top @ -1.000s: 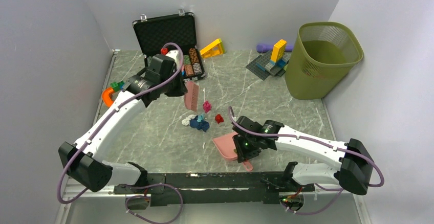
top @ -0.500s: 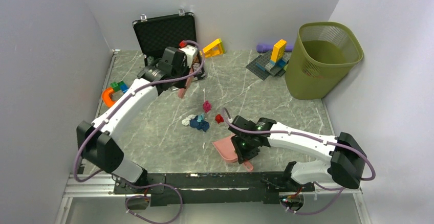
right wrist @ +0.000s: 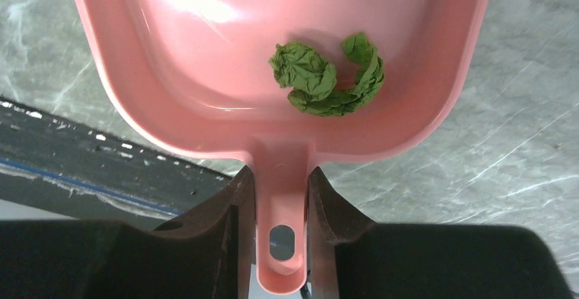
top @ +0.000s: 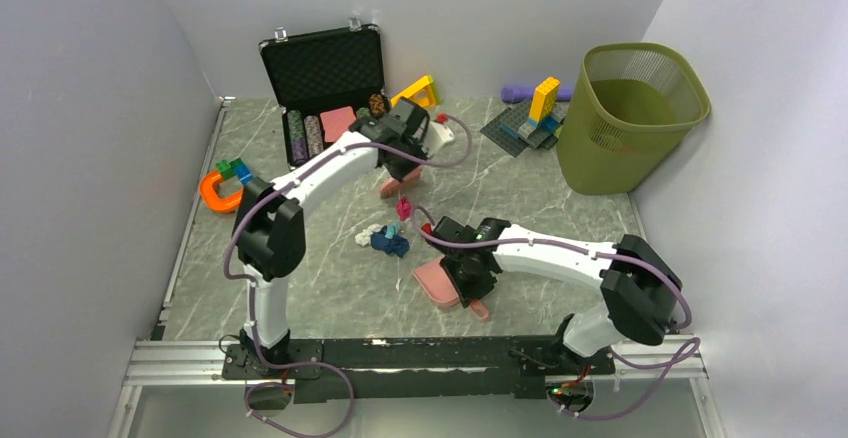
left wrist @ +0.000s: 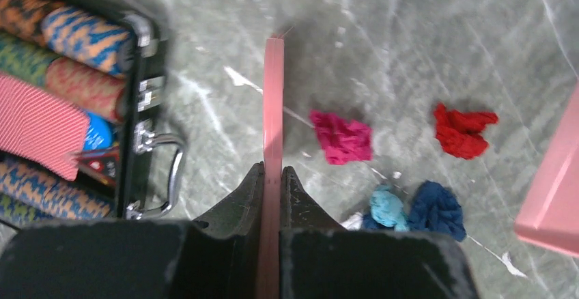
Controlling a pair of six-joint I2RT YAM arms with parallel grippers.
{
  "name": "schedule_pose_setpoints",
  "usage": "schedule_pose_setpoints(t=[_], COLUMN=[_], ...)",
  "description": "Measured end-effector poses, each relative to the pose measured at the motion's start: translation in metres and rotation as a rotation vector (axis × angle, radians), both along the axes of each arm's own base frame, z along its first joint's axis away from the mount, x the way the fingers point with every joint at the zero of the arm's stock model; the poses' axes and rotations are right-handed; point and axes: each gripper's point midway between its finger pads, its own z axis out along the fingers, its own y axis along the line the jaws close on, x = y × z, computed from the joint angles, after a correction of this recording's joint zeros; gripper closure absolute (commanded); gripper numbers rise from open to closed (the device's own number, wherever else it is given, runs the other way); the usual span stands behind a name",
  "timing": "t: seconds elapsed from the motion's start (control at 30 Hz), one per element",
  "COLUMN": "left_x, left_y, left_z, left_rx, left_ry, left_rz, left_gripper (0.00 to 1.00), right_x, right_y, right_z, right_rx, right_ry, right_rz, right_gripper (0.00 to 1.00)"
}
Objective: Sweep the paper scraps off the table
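Observation:
Paper scraps lie mid-table [top: 330, 278]: a magenta wad [top: 404, 208], a red wad [top: 428, 230], and a navy, teal and white cluster [top: 385, 241]. My left gripper [top: 405, 163] is shut on a flat pink scraper [left wrist: 273, 108], held edge-on just behind the magenta wad [left wrist: 341, 137]. The red [left wrist: 463, 130], teal [left wrist: 388, 205] and navy [left wrist: 437, 208] wads lie in front of it. My right gripper [right wrist: 280, 176] is shut on the handle of a pink dustpan [right wrist: 205, 60] that holds a green wad [right wrist: 324, 74]. The pan [top: 437, 283] rests near the cluster.
An open black case [top: 325, 68] with poker chips stands at the back left. A green bin [top: 630, 118] stands at the back right. Toy blocks on a grey plate [top: 530, 118], a yellow piece [top: 415, 93] and an orange arch [top: 215, 193] lie around.
My left arm has swung right from beside the case to just behind the scraps, carrying the pink scraper. My right arm has shifted the dustpan slightly back.

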Motion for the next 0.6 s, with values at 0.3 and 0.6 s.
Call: schedule_pose_setpoints(t=[0.3,0.6], left_x=[-0.022,-0.051], left_y=[-0.021,-0.038], left_z=[-0.011,-0.007], left_rx=[0.113,-0.005], left_ry=[0.069,0.278], left_rz=[-0.187,-0.205], left_gripper=[1.00,1.00], right_x=[0.035,0.064], right_y=[-0.008,0.002], right_z=[-0.007,-0.011], right_rx=[-0.030,-0.040], right_ry=[-0.039,-0.066], right_rz=[0.007,0.075], right_gripper=[1.00,1.00])
